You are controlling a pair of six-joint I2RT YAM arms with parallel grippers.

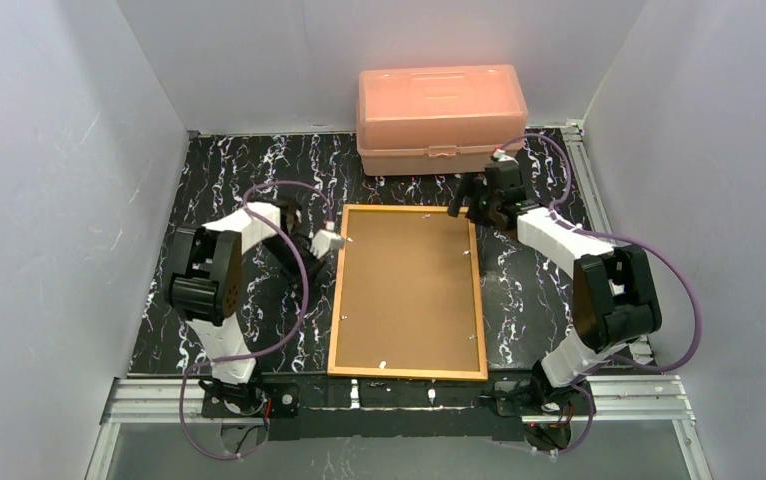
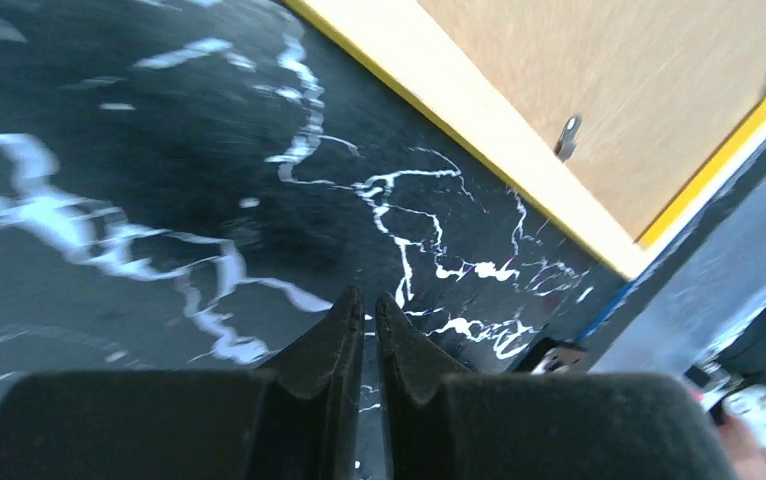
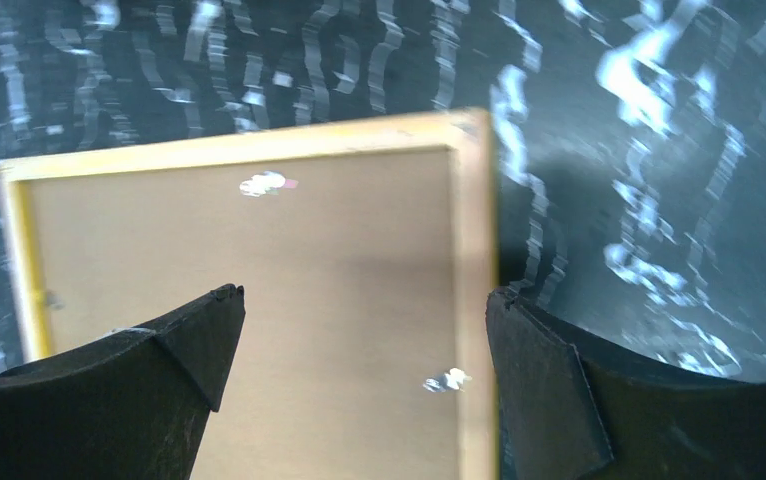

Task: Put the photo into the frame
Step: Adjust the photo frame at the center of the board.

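Left gripper (image 2: pixel 370 296), fingers nearly pressed together on nothing, hangs over the black white-veined tabletop (image 1: pixel 221 170) just left of a large rectangular picture frame (image 1: pixel 409 290) with yellow-orange border, lying brown fibreboard back up mid-table; the right gripper (image 3: pixel 364 292) is spread wide above its far right corner. Behind the frame, apart, stands a salmon-pink plastic box (image 1: pixel 441 105), lid shut, contents hidden.

Wht/blk arms (image 1: pixel 249 225), purple cables (image 1: pixel 304 285), blk end effectors (image 2: pixel 370 305).
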